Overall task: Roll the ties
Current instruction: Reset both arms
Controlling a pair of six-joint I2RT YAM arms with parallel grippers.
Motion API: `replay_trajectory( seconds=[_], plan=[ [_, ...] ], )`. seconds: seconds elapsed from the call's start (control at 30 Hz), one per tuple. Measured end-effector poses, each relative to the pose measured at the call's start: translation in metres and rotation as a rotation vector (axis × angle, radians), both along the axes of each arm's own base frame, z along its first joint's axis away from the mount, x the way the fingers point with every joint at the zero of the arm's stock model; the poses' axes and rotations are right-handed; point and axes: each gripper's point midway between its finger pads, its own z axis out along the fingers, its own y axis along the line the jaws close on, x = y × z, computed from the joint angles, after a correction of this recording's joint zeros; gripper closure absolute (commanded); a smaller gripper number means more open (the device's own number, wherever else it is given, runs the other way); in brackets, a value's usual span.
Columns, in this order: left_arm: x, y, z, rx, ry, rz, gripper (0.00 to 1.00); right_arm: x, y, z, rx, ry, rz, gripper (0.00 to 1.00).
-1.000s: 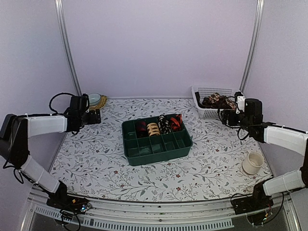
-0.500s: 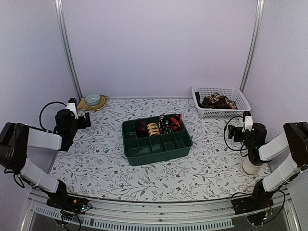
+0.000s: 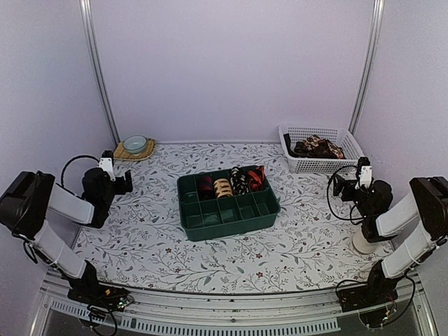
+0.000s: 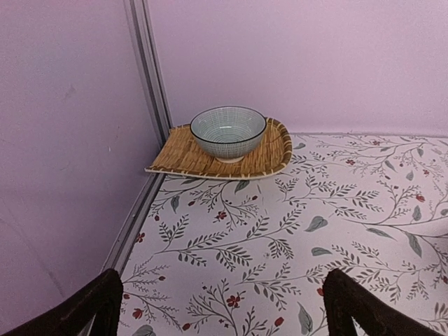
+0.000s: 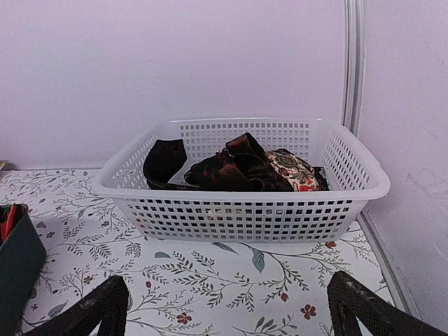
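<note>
Ties (image 5: 234, 168) lie in a loose dark heap, brown-patterned with a paler floral one at its right, inside a white plastic basket (image 5: 245, 217) at the far right corner of the table. More of them, rolled into coils (image 3: 231, 184), stand side by side in the far row of compartments of a green tray (image 3: 227, 222) at the middle of the table: maroon, tan, black-and-white, then red at the right end. The right gripper (image 5: 231, 304) faces the basket from the near side, well apart from it, its fingers spread wide with nothing between them. The left gripper (image 4: 224, 304) hangs over the left side of the table, fingers likewise spread wide and holding nothing, and looks toward the far left corner, where a pale ribbed bowl (image 4: 228, 131) sits on a woven straw mat (image 4: 183, 155). A cream cup (image 3: 365, 238) stands near the right edge, partly hidden by the right arm. The table (image 3: 161, 241) is covered with a white cloth printed with grey-green leaf sprigs and small red flowers. Plain lilac walls close it in on three sides, with a metal rail running up each far corner.
</note>
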Motion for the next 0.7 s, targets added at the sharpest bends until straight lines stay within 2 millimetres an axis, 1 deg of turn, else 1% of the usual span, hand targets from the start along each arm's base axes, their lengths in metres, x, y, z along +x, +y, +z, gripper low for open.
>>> replay_trajectory(
  seconds=[0.07,0.17,0.37,0.5,0.53,0.6,0.63,0.67,0.7],
  plan=[
    [0.0,0.002,0.0,-0.001,-0.005,0.003,0.0,0.004,-0.002,0.002,0.006,0.002,-0.013,0.0],
    [0.001,0.005,0.006,-0.004,-0.028,0.007,0.0,0.009,-0.006,0.006,0.018,-0.003,-0.035,0.0],
    [0.002,0.005,0.011,-0.005,-0.049,0.006,0.0,0.009,-0.009,0.003,0.03,0.008,-0.053,0.0],
    [0.005,0.004,0.01,-0.005,-0.038,0.004,0.0,0.009,-0.009,0.002,0.03,0.012,-0.055,0.0],
    [0.011,0.003,0.009,-0.004,-0.021,0.001,0.0,0.009,-0.009,0.002,0.031,0.013,-0.055,0.0],
    [0.035,0.001,0.008,0.001,0.018,-0.004,0.0,0.009,-0.01,0.002,0.03,0.013,-0.058,0.0],
    [0.055,-0.001,0.004,0.005,0.06,-0.008,0.0,0.009,-0.01,0.002,0.031,0.013,-0.058,0.0],
    [0.081,-0.003,-0.002,0.007,0.103,-0.016,0.0,0.009,-0.01,0.002,0.031,0.013,-0.06,0.0],
    [0.103,-0.005,-0.012,0.009,0.158,-0.017,0.0,0.009,-0.01,0.002,0.031,0.014,-0.061,0.0]
  ],
)
